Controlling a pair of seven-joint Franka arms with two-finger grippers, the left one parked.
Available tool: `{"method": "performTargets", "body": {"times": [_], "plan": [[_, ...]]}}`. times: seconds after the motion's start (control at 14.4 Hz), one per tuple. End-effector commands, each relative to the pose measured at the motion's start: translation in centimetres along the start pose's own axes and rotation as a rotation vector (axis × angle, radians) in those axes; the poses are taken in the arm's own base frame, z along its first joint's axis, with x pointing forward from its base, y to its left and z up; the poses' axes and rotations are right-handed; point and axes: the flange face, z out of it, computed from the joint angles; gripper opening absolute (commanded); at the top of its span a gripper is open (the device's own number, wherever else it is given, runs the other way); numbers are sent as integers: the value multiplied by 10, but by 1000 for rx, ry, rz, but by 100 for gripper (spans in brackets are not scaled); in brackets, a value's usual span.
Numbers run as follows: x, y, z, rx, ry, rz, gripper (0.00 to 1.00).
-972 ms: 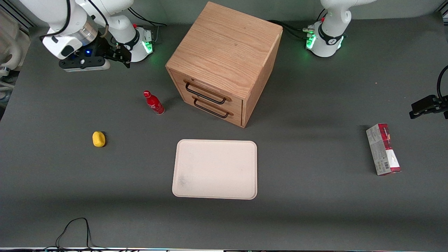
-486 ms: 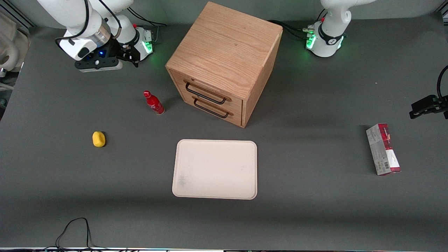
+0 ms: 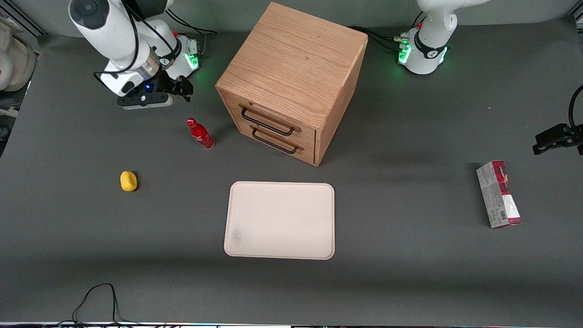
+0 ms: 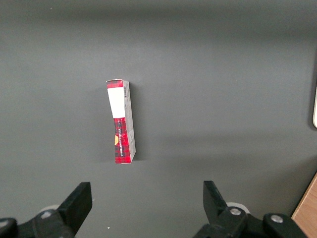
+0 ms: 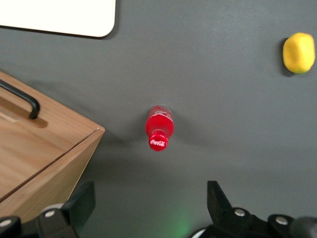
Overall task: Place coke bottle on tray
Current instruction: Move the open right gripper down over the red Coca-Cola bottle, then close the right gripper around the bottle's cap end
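"Coca-Cola" on coke bottle (image 5: 159,130) cap

Even, diffuse overhead light, sharp frames.
The wooden cabinet (image 3: 291,82) casts a soft shadow; green glow spills near the gripper (image 3: 157,93).

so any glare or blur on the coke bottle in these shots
Front view: coke bottle sharp, no glare, soft shadow toward the cabinet; gripper hovers farther from the camera than the bottle. Right wrist view: bottle seen cap-first, slightly soft, faint shine at its base; green glow on the table between the open fingers.
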Motion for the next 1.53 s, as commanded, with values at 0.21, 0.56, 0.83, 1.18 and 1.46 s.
{"method": "performTargets", "body": {"times": [0.21,0.56,0.83,1.18,1.46], "plan": [[7,-2,63,-2,-16,28,100],[10,-3,125,-10,-25,91,100],[8,-1,145,-9,-19,95,100],[7,-1,139,-8,-21,98,95],[8,-1,136,-6,-17,100,57]]}}
